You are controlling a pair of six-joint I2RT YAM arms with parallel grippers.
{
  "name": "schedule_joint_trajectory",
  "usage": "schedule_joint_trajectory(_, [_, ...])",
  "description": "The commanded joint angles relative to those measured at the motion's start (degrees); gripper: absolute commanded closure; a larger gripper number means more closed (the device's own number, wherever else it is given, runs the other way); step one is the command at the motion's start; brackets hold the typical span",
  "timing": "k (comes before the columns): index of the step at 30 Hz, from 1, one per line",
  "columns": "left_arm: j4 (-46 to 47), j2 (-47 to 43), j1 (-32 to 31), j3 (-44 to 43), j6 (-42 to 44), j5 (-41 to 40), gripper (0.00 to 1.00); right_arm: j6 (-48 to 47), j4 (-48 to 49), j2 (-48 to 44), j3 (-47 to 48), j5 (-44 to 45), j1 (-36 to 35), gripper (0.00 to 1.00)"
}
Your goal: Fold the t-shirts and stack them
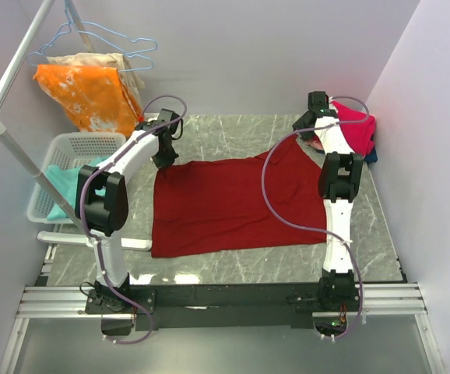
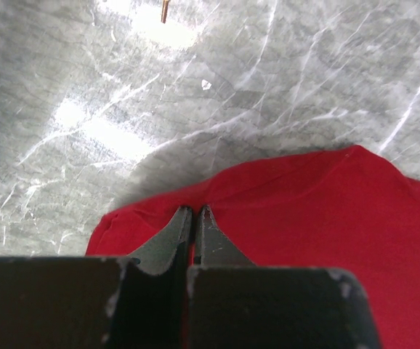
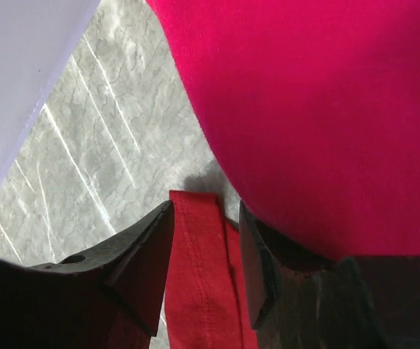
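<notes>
dark red cloth covers the middle of the grey marbled desk (image 1: 233, 269). the dark red t-shirt (image 1: 233, 204) lies spread flat, its long axis running across the desk from left to right. its far right corner is drawn out to a point toward the desk's far right corner.

the left gripper (image 2: 193, 212) sits at the shirt's far left corner, fingers pressed together with the cloth's edge pinched between them. the right gripper (image 3: 206, 212) is at the drawn-out far right corner. its fingers stand apart on either side of a narrow hemmed strip of the red shirt, straddling it without clamping it.

just beyond that gripper a bright pink t-shirt (image 1: 357, 128) is bunched in the far right corner, right beside the red strip. off the left edge a white basket (image 1: 73, 148) holds a teal t-shirt (image 1: 60, 187).

to my eye the fold itself has not begun. each far corner lies right at its own gripper, and the body of the shirt stretches from there toward the near edge. a lifted far edge would therefore travel toward the arms' bases. the left side has its hold, but the right would need to close on the strip first. the pink cloth sits close enough to its outer finger that it might get caught too.
</notes>
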State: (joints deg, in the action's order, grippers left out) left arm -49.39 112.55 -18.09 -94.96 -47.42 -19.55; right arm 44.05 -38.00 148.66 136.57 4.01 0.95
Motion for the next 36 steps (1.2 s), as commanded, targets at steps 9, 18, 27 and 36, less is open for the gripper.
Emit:
schedule_joint_trajectory(9, [-1.5, 1.18, 0.07, -5.68, 1.01, -1.72, 0.99, 1.39, -2.69, 1.46, 3.35, -2.69, 0.46, 0.55])
schedule_joint_trajectory(18, [-1.85, 1.35, 0.07, -6.82, 1.19, -1.98, 0.99, 0.68, -6.55, 3.65, 6.94, -3.4, 0.46, 0.57])
schedule_joint_trajectory(27, [-1.68, -0.66, 0.24, -6.03, 1.19, -2.25, 0.99, 0.51, -9.9, 4.18, 8.01, -1.99, -0.42, 0.59])
schedule_joint_trajectory(36, [-1.5, -1.72, 0.6, -5.77, 1.89, -1.98, 0.99, 0.42, -9.47, 4.1, 7.04, -2.43, -0.69, 0.76])
